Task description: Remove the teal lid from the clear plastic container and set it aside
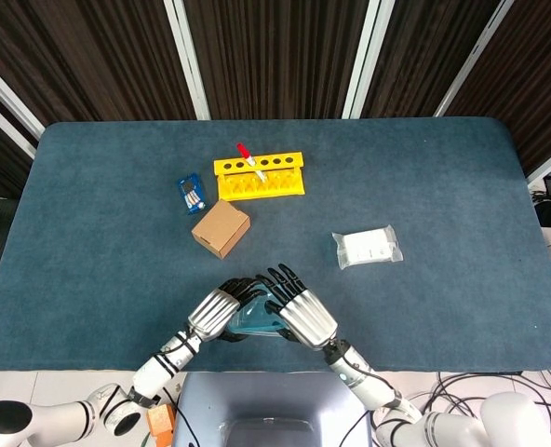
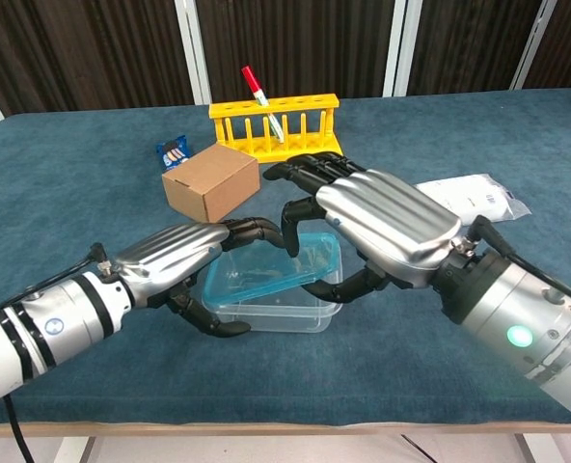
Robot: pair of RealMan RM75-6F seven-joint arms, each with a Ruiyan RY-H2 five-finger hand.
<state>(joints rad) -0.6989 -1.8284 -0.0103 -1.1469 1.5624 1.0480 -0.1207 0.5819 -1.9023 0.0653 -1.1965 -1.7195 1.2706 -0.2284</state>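
A blue-carpeted desk [image 1: 89, 242] stands before dark slatted walls [image 1: 275, 47]. The left robot hand [image 2: 184, 256] grips the clear container [image 2: 266, 309]. The right robot hand [image 2: 377, 227] holds its tilted teal lid [image 2: 276, 270].

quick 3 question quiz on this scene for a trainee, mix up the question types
1. True or false: the cardboard box sits between the clear container and the yellow rack.
2. Multiple choice: where is the teal lid now? A) flat on the table by the white packet B) tilted, one side raised off the container under the right hand C) inside the rack
3. Which hand steadies the container from the side nearer the blue packet?

Key
1. True.
2. B.
3. The left hand.
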